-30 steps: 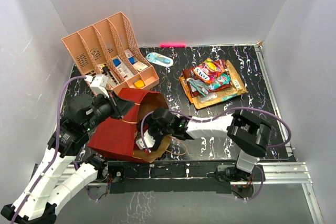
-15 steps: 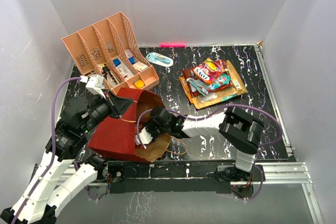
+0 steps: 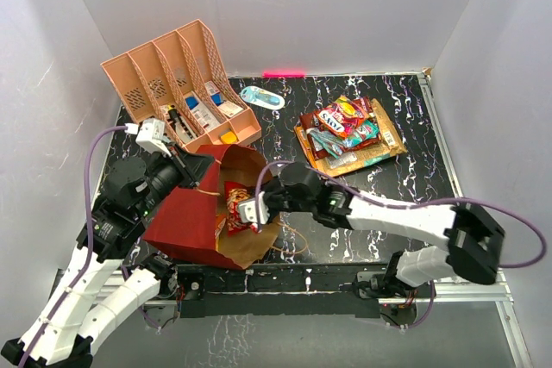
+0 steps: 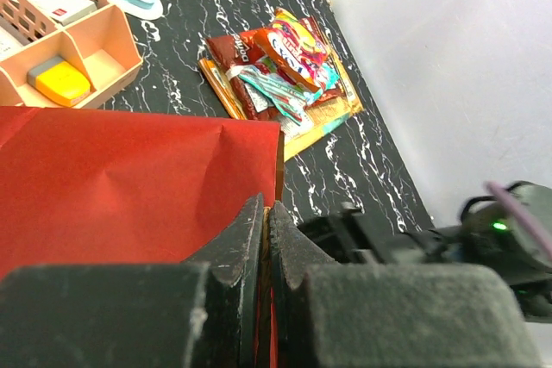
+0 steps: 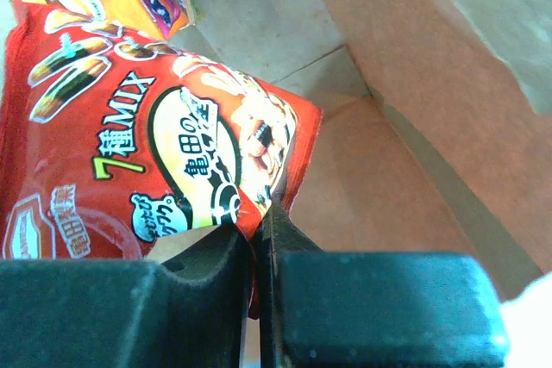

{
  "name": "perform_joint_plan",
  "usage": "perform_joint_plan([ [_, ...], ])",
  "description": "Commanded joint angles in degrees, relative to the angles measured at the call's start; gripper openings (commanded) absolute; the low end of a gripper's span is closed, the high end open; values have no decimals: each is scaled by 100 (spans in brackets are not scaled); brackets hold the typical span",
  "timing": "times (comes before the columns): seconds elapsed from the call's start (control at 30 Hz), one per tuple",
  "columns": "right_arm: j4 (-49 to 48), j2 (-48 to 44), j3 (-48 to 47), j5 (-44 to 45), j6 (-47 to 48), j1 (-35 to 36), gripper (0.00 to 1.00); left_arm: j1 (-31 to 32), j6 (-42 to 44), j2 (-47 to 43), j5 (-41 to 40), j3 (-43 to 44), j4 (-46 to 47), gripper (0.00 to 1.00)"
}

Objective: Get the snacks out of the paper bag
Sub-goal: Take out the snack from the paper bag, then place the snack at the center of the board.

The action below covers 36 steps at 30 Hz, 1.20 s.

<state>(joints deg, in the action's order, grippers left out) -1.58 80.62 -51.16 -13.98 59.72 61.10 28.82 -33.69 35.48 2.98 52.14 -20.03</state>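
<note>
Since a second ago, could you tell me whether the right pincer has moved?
Yes. The right pincer, shut on a red snack packet, has shifted slightly away from the near rail.

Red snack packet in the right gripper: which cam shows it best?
Right wrist: the red snack packet is large, label readable, edge pinched in the right gripper. Top external shows it small at the mouth of the paper bag. Left wrist shows only the bag's red outside, no packet.
</note>
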Motion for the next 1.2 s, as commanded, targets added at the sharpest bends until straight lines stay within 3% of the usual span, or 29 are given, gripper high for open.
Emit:
perform_joint_plan([
  [0.0, 422, -1069, 328, -32, -627, -3, 8, -8, -26, 36, -375, 31, 235, 0],
  [0.17, 1307, -2292, 488, 70, -1160, -2, 8, -13, -66, 178, -599, 104, 188, 0],
  [0.27, 1507, -2958, 476, 801, -1918, -2, 8, -7, -77, 258, -639, 143, 153, 0],
  [0.37, 1524, -3418, 370, 2169, -2877, -2, 8, -1, -57, 292, -681, 181, 101, 0],
  [0.47, 1232, -3474, 201, 4475, -3809, -2, 8, -2, -46, 279, -724, 183, 79, 0],
  [0.53, 1130, -3324, 116, 5602, -3957, -59, 7, -4, -47, 281, -737, 166, 74, 0],
  [0.6, 915, -3103, 130, 6152, -3877, -394, 8, -5, -44, 298, -723, 169, 77, 0],
  [0.83, 458, -1604, -367, 4638, -4389, -3211, 8, -9, -84, 358, -591, 129, 171, 0],
  [0.97, -14, -421, -887, 4689, -4425, -3884, 8, -6, -89, 345, -574, 114, 173, 0],
  [1.17, -592, 872, -1624, 4657, -4252, -4361, 8, -10, 5, 288, -610, 186, 52, 0],
])
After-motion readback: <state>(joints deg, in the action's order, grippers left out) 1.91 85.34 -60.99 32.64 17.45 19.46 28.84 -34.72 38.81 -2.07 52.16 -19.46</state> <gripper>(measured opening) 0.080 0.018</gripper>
